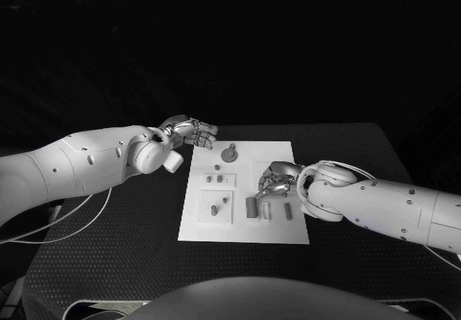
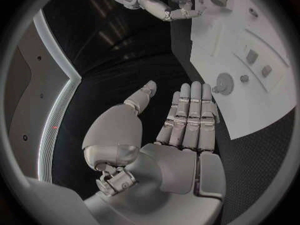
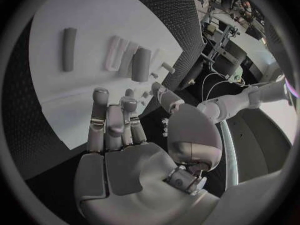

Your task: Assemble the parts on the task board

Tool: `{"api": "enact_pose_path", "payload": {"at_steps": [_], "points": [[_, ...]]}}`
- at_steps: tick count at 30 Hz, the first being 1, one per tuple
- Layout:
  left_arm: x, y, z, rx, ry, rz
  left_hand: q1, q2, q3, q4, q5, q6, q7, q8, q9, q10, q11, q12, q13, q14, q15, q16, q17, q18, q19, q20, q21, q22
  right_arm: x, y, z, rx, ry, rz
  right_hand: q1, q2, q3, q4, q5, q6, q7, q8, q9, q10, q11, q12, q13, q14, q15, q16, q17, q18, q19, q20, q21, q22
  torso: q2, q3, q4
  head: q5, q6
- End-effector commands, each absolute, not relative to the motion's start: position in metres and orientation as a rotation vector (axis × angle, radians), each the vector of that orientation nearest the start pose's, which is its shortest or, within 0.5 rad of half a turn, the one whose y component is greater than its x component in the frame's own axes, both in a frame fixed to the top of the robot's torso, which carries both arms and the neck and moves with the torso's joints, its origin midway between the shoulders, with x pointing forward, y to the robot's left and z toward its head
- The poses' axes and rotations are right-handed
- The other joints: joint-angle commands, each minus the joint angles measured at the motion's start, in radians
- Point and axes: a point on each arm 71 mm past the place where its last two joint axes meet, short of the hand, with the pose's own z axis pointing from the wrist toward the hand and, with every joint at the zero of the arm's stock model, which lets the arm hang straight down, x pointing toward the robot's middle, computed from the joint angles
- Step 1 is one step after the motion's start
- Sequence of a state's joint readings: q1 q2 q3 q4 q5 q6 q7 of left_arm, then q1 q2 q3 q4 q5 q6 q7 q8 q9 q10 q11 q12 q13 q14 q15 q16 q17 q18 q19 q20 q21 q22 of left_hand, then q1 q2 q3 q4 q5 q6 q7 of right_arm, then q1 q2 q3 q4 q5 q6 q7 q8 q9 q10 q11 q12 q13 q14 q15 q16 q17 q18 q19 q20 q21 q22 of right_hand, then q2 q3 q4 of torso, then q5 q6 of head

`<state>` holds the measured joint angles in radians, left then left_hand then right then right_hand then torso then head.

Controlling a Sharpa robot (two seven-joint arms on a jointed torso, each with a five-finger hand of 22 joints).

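The white task board point(image 1: 245, 230) lies in the middle of the table with several grey parts on it. A round part point(image 1: 230, 155) sits near its far edge, and cylinders point(image 1: 252, 207) lie near its right side. My left hand point(image 1: 192, 131) hovers over the board's far left corner, fingers straight and apart, holding nothing; the left wrist view shows its bare palm point(image 2: 181, 135) beside the round part point(image 2: 224, 83). My right hand point(image 1: 274, 179) hangs over the board's right middle with fingers loosely bent and nothing between them point(image 3: 119, 130). A cylinder point(image 3: 141, 64) lies just beyond its fingertips.
Small pegs point(image 1: 214, 210) and flat raised blocks point(image 1: 219, 179) occupy the board's left half. A thin cylinder point(image 1: 287, 211) lies near the right edge. Dark textured table point(image 1: 115, 253) surrounds the board. A white cable point(image 1: 72, 223) trails by my left arm.
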<state>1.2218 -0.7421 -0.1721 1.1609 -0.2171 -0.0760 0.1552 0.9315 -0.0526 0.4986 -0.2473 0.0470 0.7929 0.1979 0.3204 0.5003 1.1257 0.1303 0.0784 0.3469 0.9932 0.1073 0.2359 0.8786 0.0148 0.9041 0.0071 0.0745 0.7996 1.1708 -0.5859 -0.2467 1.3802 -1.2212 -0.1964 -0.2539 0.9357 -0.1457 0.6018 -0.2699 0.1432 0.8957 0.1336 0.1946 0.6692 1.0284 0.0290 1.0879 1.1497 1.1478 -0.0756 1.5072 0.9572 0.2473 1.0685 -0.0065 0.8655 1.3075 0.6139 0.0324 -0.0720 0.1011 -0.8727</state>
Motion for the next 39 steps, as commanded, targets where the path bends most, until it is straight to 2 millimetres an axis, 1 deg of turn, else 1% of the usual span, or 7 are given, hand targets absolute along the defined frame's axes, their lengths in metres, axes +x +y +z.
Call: {"api": "enact_pose_path", "payload": {"at_steps": [1, 5, 6, 9, 10, 22, 39], "points": [[0.528, 0.260, -0.245, -0.991, 1.830, -1.215, -0.011, 0.003, 0.001, 0.005, 0.003, 0.003, -0.002, 0.002, -0.001, -0.001, 0.001, -0.002, 0.001, 0.002, 0.001, -0.006, 0.001, -0.004, -0.005, 0.002, -0.003, -0.001, 0.464, -0.118, -0.276, -0.314, 1.845, 0.741, 0.134, -0.010, 0.004, -0.022, 0.002, -0.057, 0.021, -0.015, -0.001, -0.032, 0.012, 0.008, 0.006, -0.044, 0.012, -0.008, -0.009, 0.007, -0.037, 0.015, -0.009, 0.023, 0.000, -0.0004, 0.0002, 0.004, 0.000], [0.528, 0.261, -0.245, -0.992, 1.828, -1.213, -0.011, 0.003, 0.001, 0.005, 0.003, 0.003, -0.002, 0.002, -0.001, -0.001, 0.001, -0.002, 0.001, 0.002, 0.001, -0.006, 0.001, -0.004, -0.005, 0.002, -0.003, -0.001, 0.462, -0.117, -0.274, -0.455, 1.781, 0.795, 0.293, -0.012, 0.008, -0.024, 0.005, -0.090, 0.011, -0.016, 0.004, -0.088, 0.007, 0.020, 0.006, -0.106, 0.008, -0.015, -0.006, 0.002, -0.094, 0.045, -0.020, 0.021, 0.000, 0.0002, -0.0004, 0.009, 0.000], [0.528, 0.261, -0.245, -0.992, 1.828, -1.213, -0.011, 0.003, 0.001, 0.005, 0.003, 0.003, -0.002, 0.002, -0.001, -0.001, 0.001, -0.002, 0.001, 0.002, 0.001, -0.006, 0.001, -0.004, -0.005, 0.002, -0.003, -0.001, 0.461, -0.115, -0.274, -0.498, 1.770, 0.805, 0.340, -0.017, 0.032, -0.023, 0.006, -0.105, -0.005, -0.018, 0.004, -0.126, -0.001, 0.014, 0.004, -0.143, 0.006, -0.029, -0.008, -0.003, -0.121, 0.058, -0.032, 0.020, 0.000, 0.0002, -0.0006, 0.010, 0.000], [0.528, 0.261, -0.245, -0.992, 1.829, -1.213, -0.011, 0.003, 0.001, 0.005, 0.003, 0.002, -0.002, 0.002, -0.001, -0.001, 0.001, -0.002, 0.001, 0.002, 0.001, -0.006, 0.001, -0.004, -0.005, 0.002, -0.003, -0.001, 0.458, -0.110, -0.275, -0.598, 1.761, 0.824, 0.373, -0.021, 0.052, -0.023, 0.006, -0.120, -0.012, -0.014, 0.007, -0.159, -0.006, 0.022, 0.002, -0.178, -0.001, -0.030, -0.007, -0.001, -0.141, 0.071, -0.037, 0.020, 0.000, 0.0006, -0.0006, 0.010, 0.000], [0.528, 0.261, -0.245, -0.992, 1.829, -1.213, -0.010, 0.003, 0.001, 0.005, 0.003, 0.002, -0.002, 0.002, -0.001, -0.001, 0.001, -0.002, 0.001, 0.002, 0.001, -0.006, 0.001, -0.004, -0.005, 0.002, -0.003, -0.001, 0.456, -0.108, -0.275, -0.626, 1.758, 0.830, 0.391, -0.027, 0.070, -0.024, 0.005, -0.133, -0.025, -0.014, 0.008, -0.168, -0.009, 0.036, 0.003, -0.185, -0.001, -0.015, 0.000, 0.004, -0.137, 0.076, -0.031, 0.021, 0.000, 0.0008, -0.0005, 0.011, 0.000], [0.529, 0.259, -0.245, -0.990, 1.834, -1.216, -0.011, 0.006, 0.001, 0.006, 0.002, 0.001, -0.001, 0.002, -0.002, -0.002, 0.001, -0.003, 0.000, 0.002, 0.001, -0.006, 0.002, -0.004, -0.004, 0.002, -0.003, -0.001, 0.450, -0.082, -0.277, -0.847, 1.697, 0.833, 0.427, -0.061, 0.128, -0.022, 0.005, -0.151, -0.069, 0.009, 0.016, -0.227, 0.009, 0.075, -0.013, -0.245, 0.017, 0.014, 0.006, 0.014, -0.158, 0.094, 0.008, 0.023, 0.001, 0.0008, 0.0011, 0.014, 0.000], [0.528, 0.260, -0.245, -0.992, 1.839, -1.215, -0.013, 0.007, 0.000, 0.007, 0.002, 0.001, -0.001, 0.001, -0.002, -0.002, 0.002, -0.003, 0.000, 0.002, 0.001, -0.007, 0.002, -0.004, -0.005, 0.002, -0.003, -0.001, 0.437, -0.081, -0.301, -0.969, 1.806, 0.783, 0.455, -0.047, 0.166, -0.021, 0.005, -0.147, -0.088, 0.026, 0.019, -0.267, 0.027, 0.109, -0.023, -0.285, 0.037, 0.040, 0.007, 0.014, -0.190, 0.106, 0.030, 0.024, 0.000, 0.0006, -0.0007, 0.024, 0.000]]}}
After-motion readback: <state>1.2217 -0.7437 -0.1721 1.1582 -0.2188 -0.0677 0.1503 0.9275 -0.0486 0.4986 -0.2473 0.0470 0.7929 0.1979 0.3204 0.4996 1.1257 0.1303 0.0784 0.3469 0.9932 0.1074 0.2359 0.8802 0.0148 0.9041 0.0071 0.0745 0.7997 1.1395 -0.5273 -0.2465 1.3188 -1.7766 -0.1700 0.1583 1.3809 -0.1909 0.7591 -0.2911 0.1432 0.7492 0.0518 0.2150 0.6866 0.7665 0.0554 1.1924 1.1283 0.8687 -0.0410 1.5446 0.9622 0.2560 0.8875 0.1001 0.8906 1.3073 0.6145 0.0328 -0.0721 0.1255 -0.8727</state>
